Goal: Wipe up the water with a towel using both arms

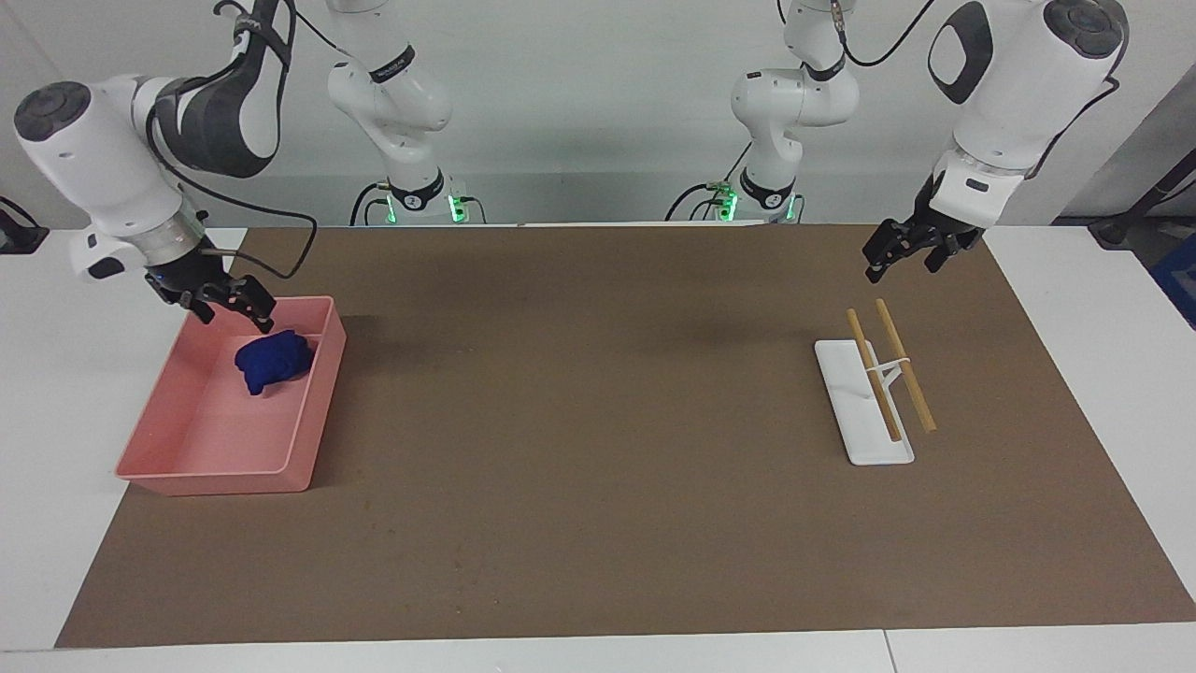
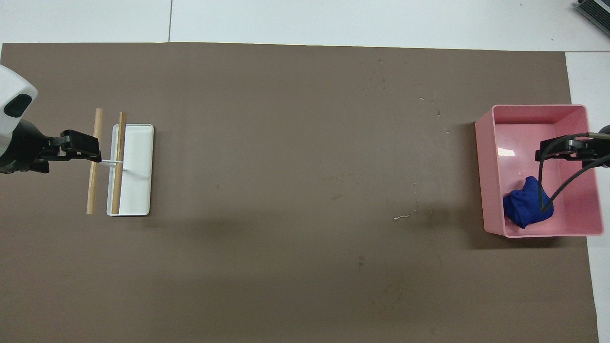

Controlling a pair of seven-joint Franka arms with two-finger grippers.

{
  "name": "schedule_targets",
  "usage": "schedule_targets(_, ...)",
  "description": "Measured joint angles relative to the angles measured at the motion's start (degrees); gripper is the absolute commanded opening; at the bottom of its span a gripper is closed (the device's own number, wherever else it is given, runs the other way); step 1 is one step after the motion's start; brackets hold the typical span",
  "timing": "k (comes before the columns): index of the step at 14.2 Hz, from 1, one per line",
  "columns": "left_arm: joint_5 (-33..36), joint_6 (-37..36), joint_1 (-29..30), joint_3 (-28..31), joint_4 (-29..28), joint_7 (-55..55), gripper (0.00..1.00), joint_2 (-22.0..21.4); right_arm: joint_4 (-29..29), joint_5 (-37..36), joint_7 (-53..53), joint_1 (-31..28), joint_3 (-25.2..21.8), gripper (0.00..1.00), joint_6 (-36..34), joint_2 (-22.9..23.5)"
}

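We see crumpled royal-blue cloth towel (image 1: pixel 273 364) lying in pink plastic tray (image 1: pixel 308 421); right gripper (image 1: pixel 231 311) above it, spread wide, empty. Left gripper (image 1: pixel 904 258) waits over brown mat (image 1: pixel 598 421) near white rack with two wooden sticks (image 1: pixel 864 411), apparently open, empty.

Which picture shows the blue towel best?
The facing view: the towel lies whole in the pink tray, at the end nearer the robots, with nothing covering it. In the overhead view a black cable crosses in front of it.

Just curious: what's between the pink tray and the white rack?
Only bare brown mat between pink tray and white rack, clearest overhead; a few tiny specks.
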Motion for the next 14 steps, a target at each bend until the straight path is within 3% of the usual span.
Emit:
schedule_targets(6,0.0,0.1,0.0,0.0,0.0,0.0,1.0,0.0,9.4,-2.6,8.0,9.1,0.3,1.0,-9.7,0.0)
schedule_targets(14,0.0,0.2,0.0,0.0,0.0,0.0,1.0,0.0,10.2,-1.5,8.9,8.9,0.1,1.0,-13.7,-0.2)
